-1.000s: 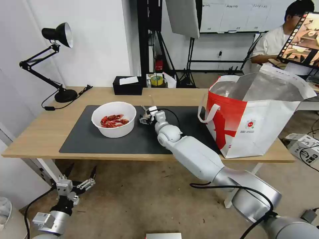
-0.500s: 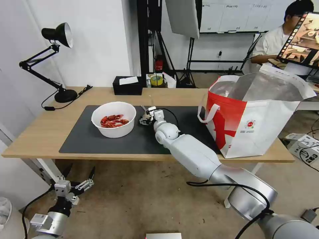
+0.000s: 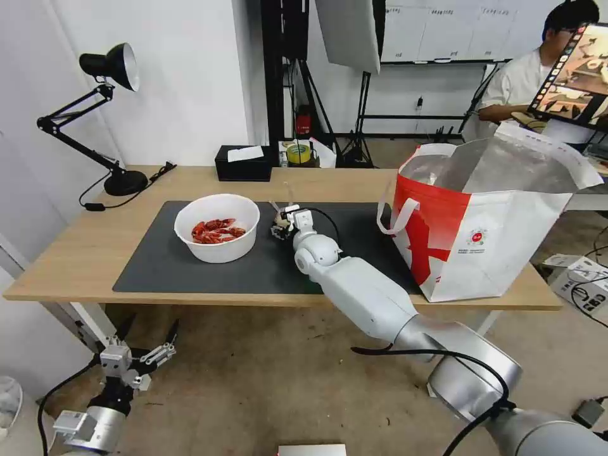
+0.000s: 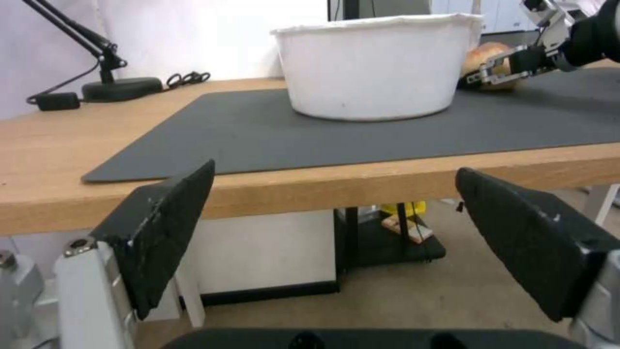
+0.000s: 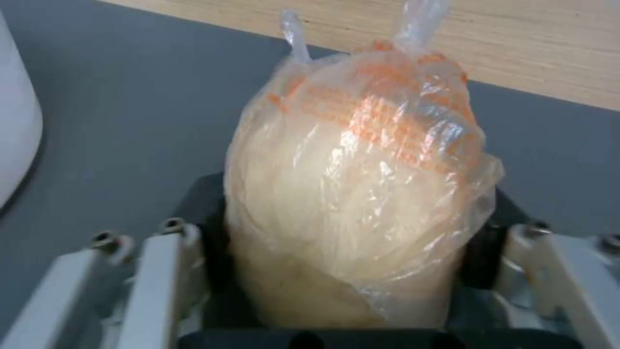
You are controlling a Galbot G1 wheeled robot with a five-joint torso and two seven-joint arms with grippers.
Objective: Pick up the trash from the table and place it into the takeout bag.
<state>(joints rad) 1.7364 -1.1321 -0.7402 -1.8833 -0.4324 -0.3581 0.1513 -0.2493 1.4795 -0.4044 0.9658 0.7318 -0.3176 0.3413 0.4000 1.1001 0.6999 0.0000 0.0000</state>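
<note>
right gripper [image 3: 278,226] jaws clamped on knotted plastic bag [image 5: 355,194], bowl's [image 3: 217,228] 3 o'clock | left gripper [image 3: 136,354] jaws apart, below bench [image 3: 76,259]

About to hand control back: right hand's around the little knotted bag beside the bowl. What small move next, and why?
Probably lift straight up. The right hand has its fingers pressed against both sides of the knotted plastic bag, which still seems to sit on the grey mat near the white bowl. Rising first clears the bowl before swinging toward the takeout bag.
</note>
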